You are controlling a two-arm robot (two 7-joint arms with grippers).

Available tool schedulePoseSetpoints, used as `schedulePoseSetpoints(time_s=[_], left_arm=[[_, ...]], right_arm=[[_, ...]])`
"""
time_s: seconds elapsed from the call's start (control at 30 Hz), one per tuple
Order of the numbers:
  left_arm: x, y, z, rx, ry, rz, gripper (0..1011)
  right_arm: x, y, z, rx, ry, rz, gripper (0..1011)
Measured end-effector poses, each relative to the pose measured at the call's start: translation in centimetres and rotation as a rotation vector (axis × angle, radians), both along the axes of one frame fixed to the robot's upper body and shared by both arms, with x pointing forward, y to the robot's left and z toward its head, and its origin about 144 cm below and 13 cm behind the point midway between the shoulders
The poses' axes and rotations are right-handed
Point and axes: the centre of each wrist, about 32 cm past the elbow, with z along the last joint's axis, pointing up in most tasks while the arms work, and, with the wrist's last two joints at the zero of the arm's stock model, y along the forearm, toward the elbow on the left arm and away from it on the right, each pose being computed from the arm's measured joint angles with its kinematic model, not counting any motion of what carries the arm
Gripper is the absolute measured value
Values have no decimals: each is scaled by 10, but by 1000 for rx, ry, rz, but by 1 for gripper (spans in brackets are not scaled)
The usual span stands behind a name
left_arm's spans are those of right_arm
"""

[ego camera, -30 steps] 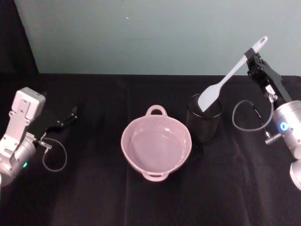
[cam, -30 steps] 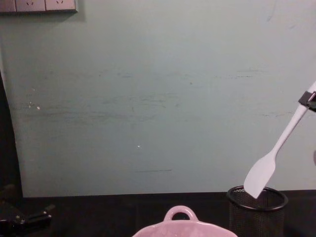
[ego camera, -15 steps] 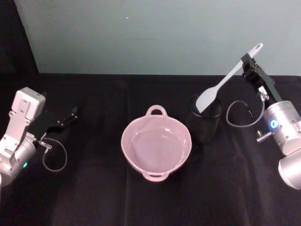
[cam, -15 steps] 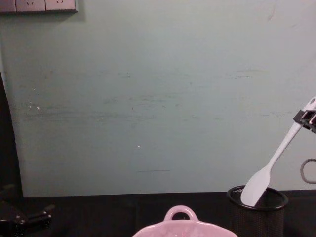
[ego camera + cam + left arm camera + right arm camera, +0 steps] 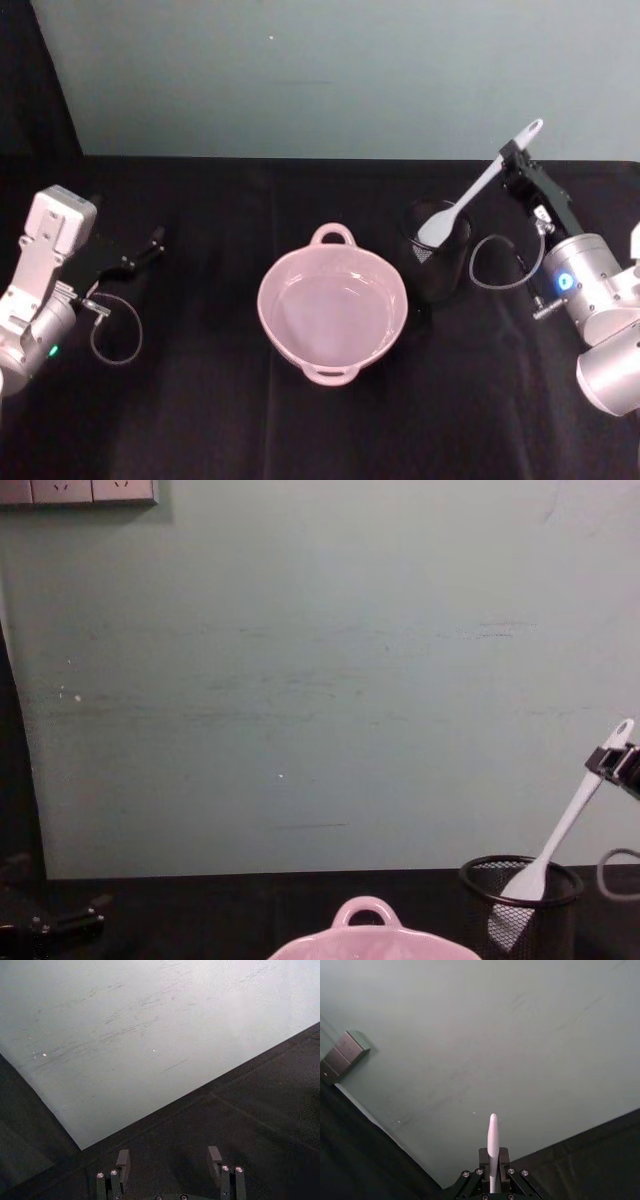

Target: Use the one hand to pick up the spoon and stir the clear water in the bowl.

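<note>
Black cloth covers the table (image 5: pixel 200 420), and a pale green wall (image 5: pixel 300 70) rises behind it. At the centre of the head view sits the pink bowl (image 5: pixel 332 307), clear water inside, its loop handle at twelve o'clock on the rim; in the chest view the bowl (image 5: pixel 372 942) shows at the bottom edge. Just beside it, at about two o'clock, stands a black wire-mesh cup (image 5: pixel 437 252), seen in the chest view (image 5: pixel 521 906) at the lower right. The white spoon (image 5: pixel 477 190) leans tilted, its blade down inside the mesh cup and its handle rising toward one o'clock. The right gripper (image 5: pixel 512 160) is clamped on the handle near its upper end, just below the small hole, with the silver-grey wrist trailing toward four o'clock. In the chest view the spoon (image 5: pixel 560 832) slants up to the right gripper (image 5: pixel 608 759) at the right edge, the blade showing through the mesh. The right wrist view shows the spoon's handle (image 5: pixel 493 1146) edge-on, pinched between the jaws. The left gripper (image 5: pixel 140 250) rests low at nine o'clock, well apart from the bowl; the left wrist view shows its fingers (image 5: pixel 122 1164) spread apart with nothing between them.
</note>
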Motion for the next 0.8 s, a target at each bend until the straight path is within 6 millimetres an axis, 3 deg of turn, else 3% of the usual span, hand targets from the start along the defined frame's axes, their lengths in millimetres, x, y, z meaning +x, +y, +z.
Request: schedulePoseSetpoints(time_s=[0.8], left_arm=[[0,0,0,0,0,0,1011]], right_arm=[[-4,10,-22,-19,54,11,109]])
